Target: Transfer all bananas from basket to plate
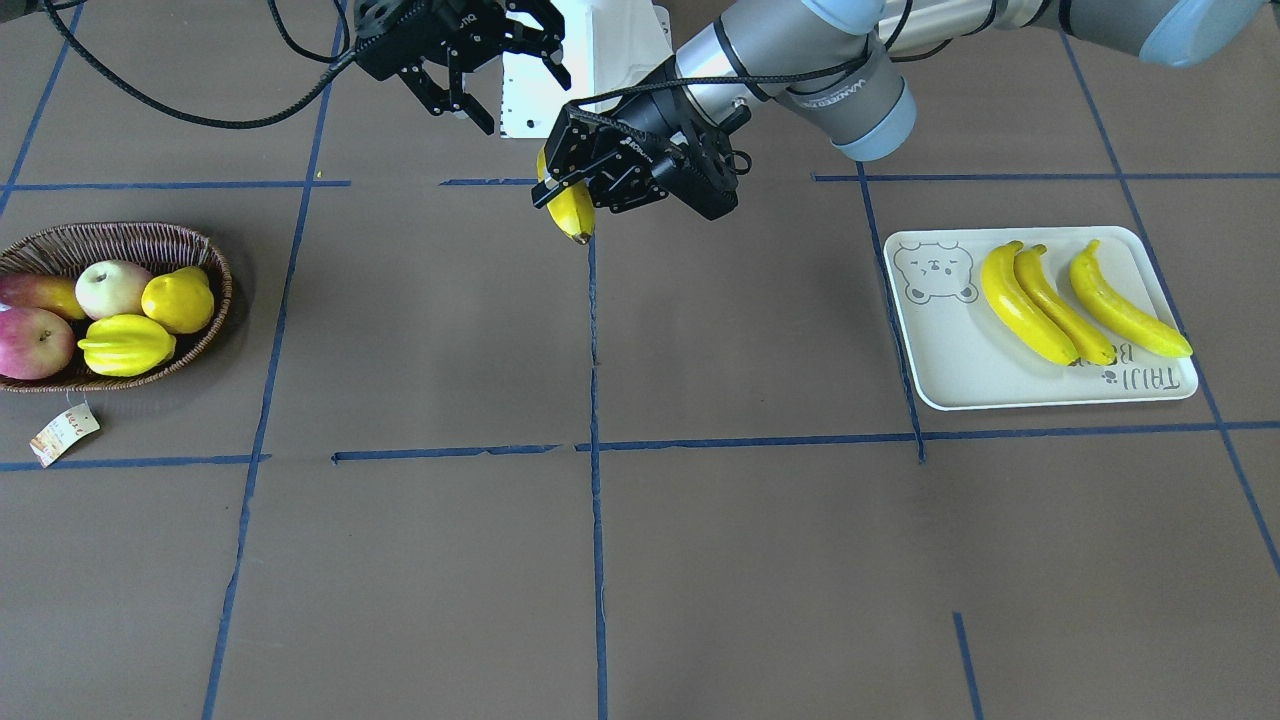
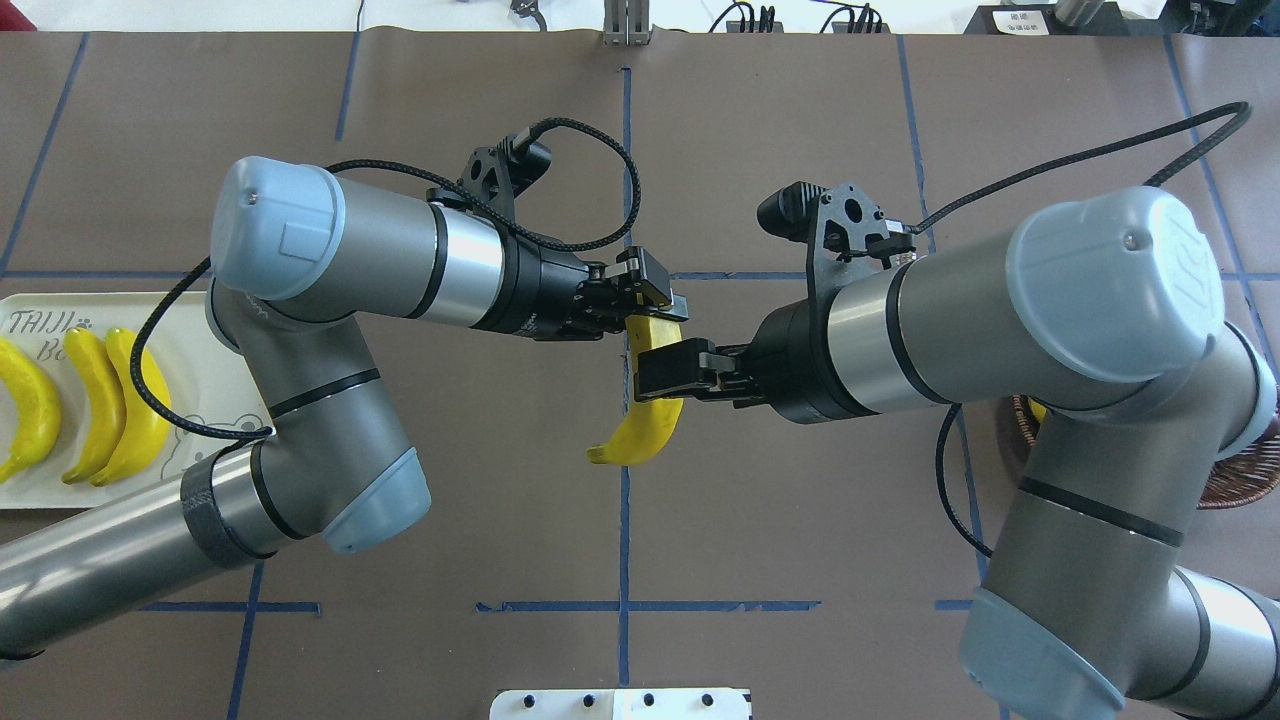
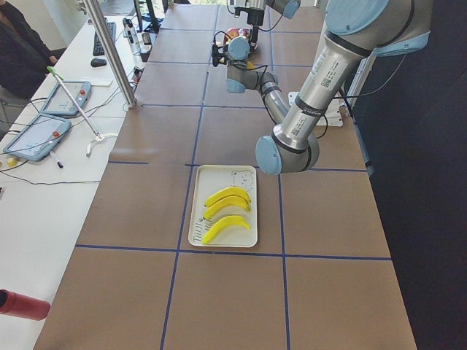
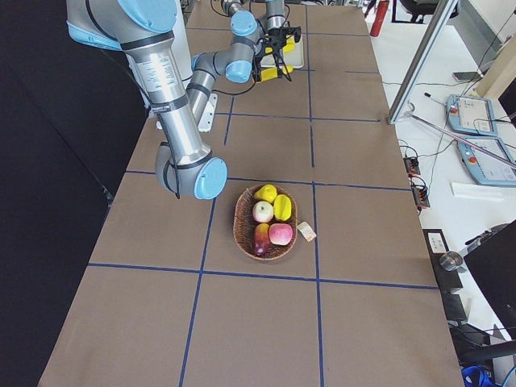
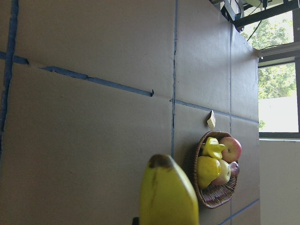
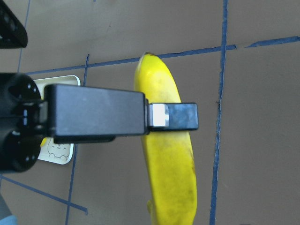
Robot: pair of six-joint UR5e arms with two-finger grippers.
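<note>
A yellow banana (image 1: pixel 572 208) hangs over the table's middle, and my left gripper (image 1: pixel 560 190) is shut on its upper end. The same banana (image 2: pixel 640 430) shows from overhead, curving down toward the robot, and fills the bottom of the left wrist view (image 5: pixel 168 194). My right gripper (image 1: pixel 520 100) stands open just beside it, toward the robot's base, fingers spread and touching nothing. Three bananas (image 1: pixel 1065 310) lie side by side on the cream plate (image 1: pixel 940 350). The wicker basket (image 1: pixel 215 270) at the other end holds apples, a starfruit and a round yellow fruit.
A white mounting block (image 1: pixel 600 50) sits at the robot's base behind the grippers. A paper tag (image 1: pixel 65 433) lies in front of the basket. Blue tape lines (image 1: pixel 595 400) cross the brown table. Tablets are on a side table (image 3: pixel 44 124).
</note>
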